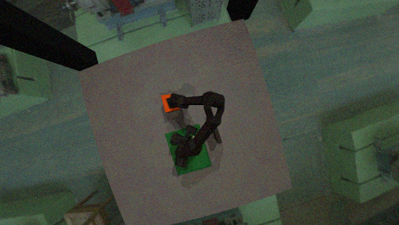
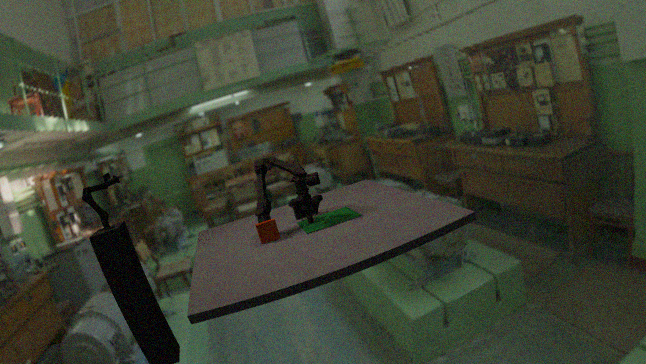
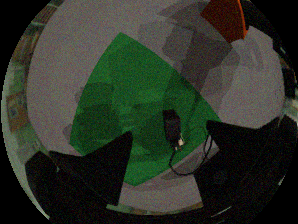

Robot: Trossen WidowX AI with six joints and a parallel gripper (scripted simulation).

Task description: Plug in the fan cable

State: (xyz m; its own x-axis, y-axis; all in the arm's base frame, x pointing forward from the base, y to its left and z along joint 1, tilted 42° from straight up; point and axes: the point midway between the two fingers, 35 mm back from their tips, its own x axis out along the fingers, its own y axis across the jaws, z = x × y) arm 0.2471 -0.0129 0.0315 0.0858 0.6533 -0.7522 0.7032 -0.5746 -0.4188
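The green board (image 1: 197, 161) (image 2: 345, 215) (image 3: 120, 65) lies flat on the table. In the wrist view a dark block, seemingly the plug (image 3: 172, 124), is over the board near one corner, with a small pale part (image 3: 180, 143) at its end. A thin black cable (image 3: 184, 174) loops from there toward the right finger. Whether the plug is seated on the header, and how deep, I cannot tell. My gripper (image 3: 170, 130) is wide open and empty above the board, one finger to each side of the block in the wrist view. The top and exterior views do not resolve the plug.
An orange block (image 1: 167, 106) (image 2: 267, 232) (image 3: 226, 21) stands on the table under the arm's base. A slim dark strip (image 1: 217, 136) shows beside the board. The table (image 1: 130, 102) (image 2: 240, 270) has dark posts beyond its edges.
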